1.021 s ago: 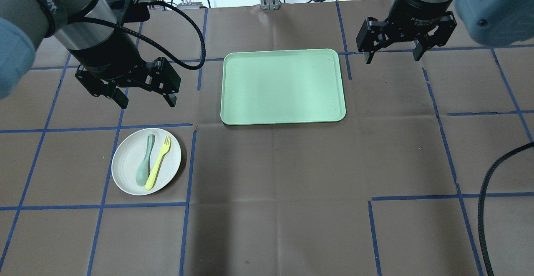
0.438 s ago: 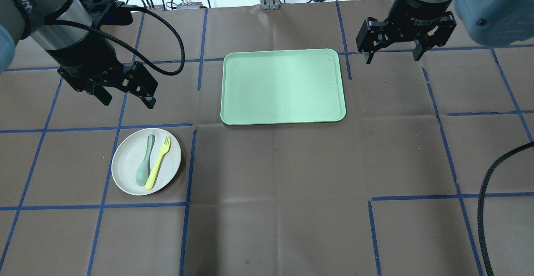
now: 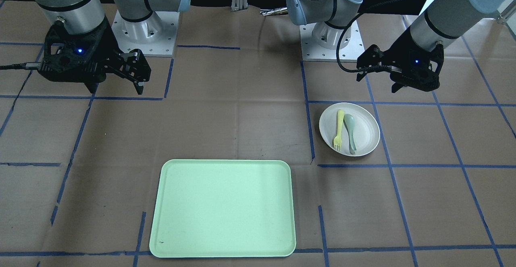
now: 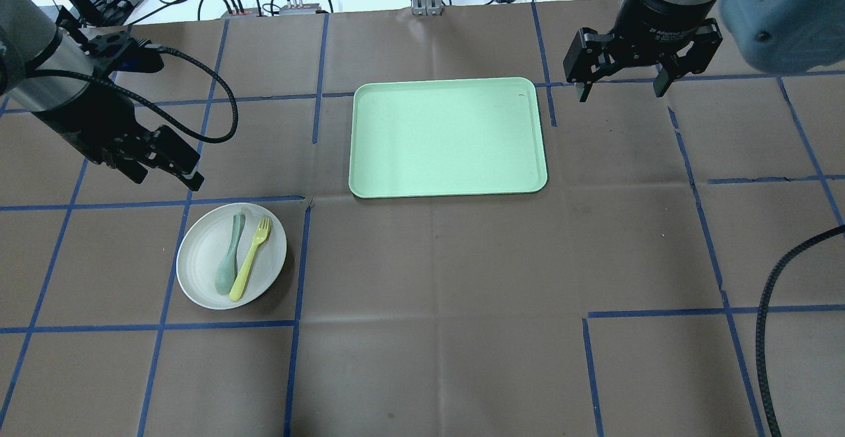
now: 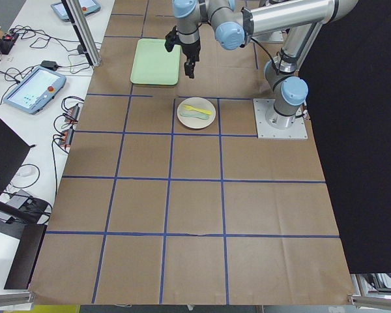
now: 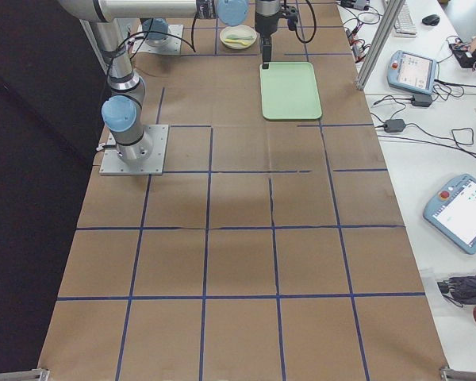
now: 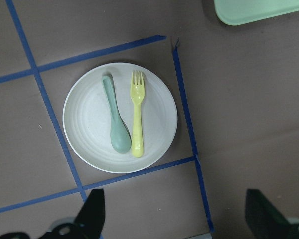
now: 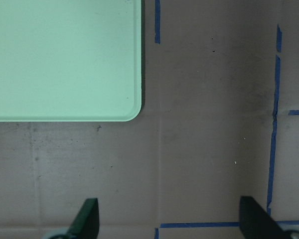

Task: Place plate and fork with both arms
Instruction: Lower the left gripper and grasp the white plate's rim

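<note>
Off-white and round, the plate point(image 4: 201, 262) sits on the brown paper-covered table point(image 4: 436, 278) inside a square of blue tape lines point(image 4: 228, 324). It is on the robot's left side, well apart from the light-green tray point(image 4: 447, 136) at centre. The pale-yellow fork point(image 4: 252, 257) lies on the plate, tines pointing away from the robot. A grey-green spoon point(image 4: 229, 262) lies just beside it, bowl end toward the robot, and the two handles run nearly parallel.

The left wrist camera looks straight down on the plate and shows both utensils resting within its rim, a detail too small to read in the side views. It also catches one corner of the tray at its top edge. The right wrist camera sees only the tray's rounded corner and bare paper.

Overhead, the left gripper point(image 4: 164, 174) appears beyond the plate's far edge, while the front-facing view sets it on the robot's side of the plate. Both show it raised clear of the table, touching nothing. Its jaws are spread wide and empty, and its fingers point(image 7: 92, 216) sit far apart along the bottom of the wrist view. The right gripper point(image 4: 620, 92) hovers off the tray's far right corner, likewise wide apart and holding nothing.
</note>
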Available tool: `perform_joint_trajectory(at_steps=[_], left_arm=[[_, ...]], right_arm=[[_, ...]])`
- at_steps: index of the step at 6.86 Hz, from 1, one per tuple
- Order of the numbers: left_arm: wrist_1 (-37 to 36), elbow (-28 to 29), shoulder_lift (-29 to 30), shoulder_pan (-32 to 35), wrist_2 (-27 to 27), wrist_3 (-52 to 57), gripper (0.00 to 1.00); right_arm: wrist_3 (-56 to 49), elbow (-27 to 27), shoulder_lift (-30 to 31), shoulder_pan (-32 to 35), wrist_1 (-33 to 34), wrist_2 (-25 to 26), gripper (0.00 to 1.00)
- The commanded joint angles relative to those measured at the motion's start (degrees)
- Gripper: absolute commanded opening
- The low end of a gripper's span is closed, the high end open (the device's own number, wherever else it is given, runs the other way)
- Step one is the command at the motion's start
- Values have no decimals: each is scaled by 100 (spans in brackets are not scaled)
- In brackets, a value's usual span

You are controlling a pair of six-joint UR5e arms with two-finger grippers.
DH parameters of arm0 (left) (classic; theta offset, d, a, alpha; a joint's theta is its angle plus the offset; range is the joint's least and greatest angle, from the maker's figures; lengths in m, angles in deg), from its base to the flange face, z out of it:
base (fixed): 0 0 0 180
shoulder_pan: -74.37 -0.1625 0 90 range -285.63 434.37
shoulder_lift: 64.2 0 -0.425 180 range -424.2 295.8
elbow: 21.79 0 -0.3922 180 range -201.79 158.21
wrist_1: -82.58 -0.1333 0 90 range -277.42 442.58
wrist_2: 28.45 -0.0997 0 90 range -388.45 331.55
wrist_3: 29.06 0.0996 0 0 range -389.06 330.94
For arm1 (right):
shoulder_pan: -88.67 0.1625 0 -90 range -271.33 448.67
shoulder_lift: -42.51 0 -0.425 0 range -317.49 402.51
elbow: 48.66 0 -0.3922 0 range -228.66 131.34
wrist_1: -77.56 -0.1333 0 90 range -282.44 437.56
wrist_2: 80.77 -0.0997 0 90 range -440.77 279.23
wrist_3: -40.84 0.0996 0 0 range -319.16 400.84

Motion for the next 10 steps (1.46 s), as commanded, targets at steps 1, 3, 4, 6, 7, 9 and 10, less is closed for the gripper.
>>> perform_joint_trajectory(at_steps=[1,3,4,6,7,9,10], left_arm=[[-865,-704,137,-409,119,603,99],[-983,-795,610,-881,599,787,99],[-1052,-787,961,-1102,638,1294,99],[-1290,-769,1690,-1463,978,1790,97],[-1290,-830,1868,-1560,1016,2339,97],[-1282,-865,2219,-1701,1016,3131,94],[-1290,-857,2412,-1832,1025,3205,96]], right_arm=[[0,0,8,0,0,0,100],[0,0,8,0,9,0,100],[0,9,8,0,9,0,100],[0,9,-1,0,9,0,100],[0,9,8,0,9,0,100],[0,18,8,0,9,0,100],[0,18,8,0,9,0,100]])
